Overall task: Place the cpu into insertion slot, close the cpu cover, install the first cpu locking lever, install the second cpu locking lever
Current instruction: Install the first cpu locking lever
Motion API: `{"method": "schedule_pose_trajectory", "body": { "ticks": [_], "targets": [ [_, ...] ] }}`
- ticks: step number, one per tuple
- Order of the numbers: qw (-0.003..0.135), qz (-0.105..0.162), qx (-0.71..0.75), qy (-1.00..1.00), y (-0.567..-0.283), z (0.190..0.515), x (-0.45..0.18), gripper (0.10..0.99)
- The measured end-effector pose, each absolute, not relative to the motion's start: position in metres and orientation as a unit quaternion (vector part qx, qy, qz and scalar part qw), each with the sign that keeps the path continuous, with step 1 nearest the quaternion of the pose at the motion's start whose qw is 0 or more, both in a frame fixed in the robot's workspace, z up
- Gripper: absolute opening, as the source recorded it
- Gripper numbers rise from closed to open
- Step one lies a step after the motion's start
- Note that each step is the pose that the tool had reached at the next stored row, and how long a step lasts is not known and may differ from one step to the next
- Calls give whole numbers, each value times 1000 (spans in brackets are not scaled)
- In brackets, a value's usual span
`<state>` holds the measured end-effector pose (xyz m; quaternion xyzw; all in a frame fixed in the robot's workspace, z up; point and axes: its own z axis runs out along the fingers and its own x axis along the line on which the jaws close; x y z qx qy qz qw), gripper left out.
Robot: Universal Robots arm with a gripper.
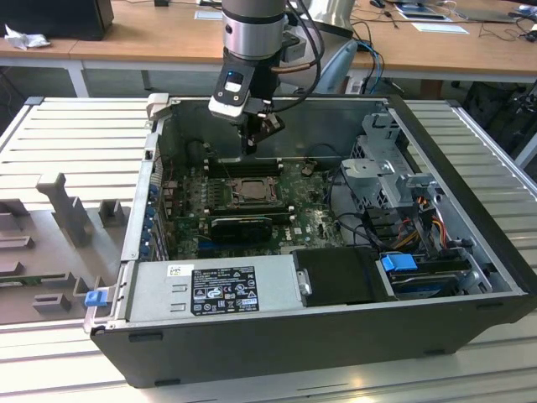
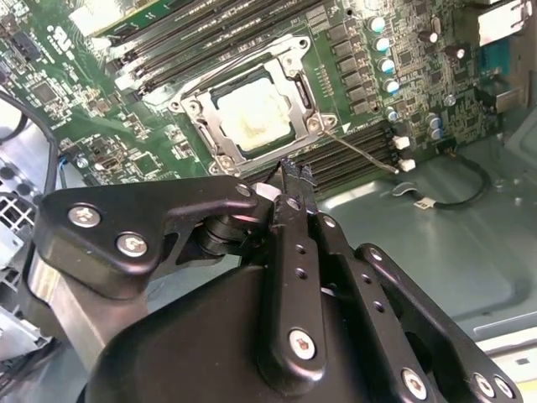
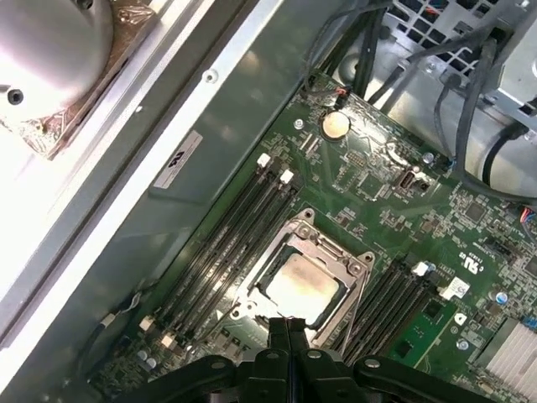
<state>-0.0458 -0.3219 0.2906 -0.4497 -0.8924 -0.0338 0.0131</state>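
The cpu (image 3: 300, 285) lies flat, silver top up, in the insertion slot (image 3: 304, 225) under the cpu cover (image 3: 262, 274), mid-board between the memory slots (image 3: 226, 243). It is square, with no long axis and sides parallel to them. My pincer (image 3: 288, 323), closed on nothing, hovers at the socket's edge beside a thin locking lever (image 2: 361, 151). I judge a slip off that springy wire could gouge the green board (image 3: 377, 180).

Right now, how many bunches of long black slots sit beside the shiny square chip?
2. The first bunch lies between the cpu and the grey case wall; the second bunch lies on the cpu's opposite side. The gripper may hide part of it.
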Motion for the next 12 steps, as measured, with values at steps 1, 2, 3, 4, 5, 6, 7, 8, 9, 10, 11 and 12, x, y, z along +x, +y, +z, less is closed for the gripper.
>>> {"method": "schedule_pose_trajectory", "body": {
  "ticks": [1, 2, 3, 4, 5, 6, 7, 8, 9, 10, 11, 12],
  "targets": [
    [13, -34, -446, -894, -322, 291, -46, 106],
    [13, -34, -443, -896, -322, 291, -46, 106],
    [14, -34, -438, -898, -322, 291, -46, 106],
    [14, -34, -434, -900, -322, 291, -46, 106],
    [14, -34, -431, -902, -322, 291, -46, 106],
    [14, -33, -428, -903, -322, 291, -46, 106],
    [14, -33, -420, -907, -322, 291, -46, 106],
    [14, -33, -417, -908, -322, 291, -46, 106],
    [14, -33, -415, -909, -322, 291, -46, 106],
    [15, -33, -411, -911, -322, 291, -46, 106],
    [15, -33, -408, -912, -322, 291, -46, 106],
    [15, -33, -406, -913, -322, 291, -46, 106]
  ]
}}
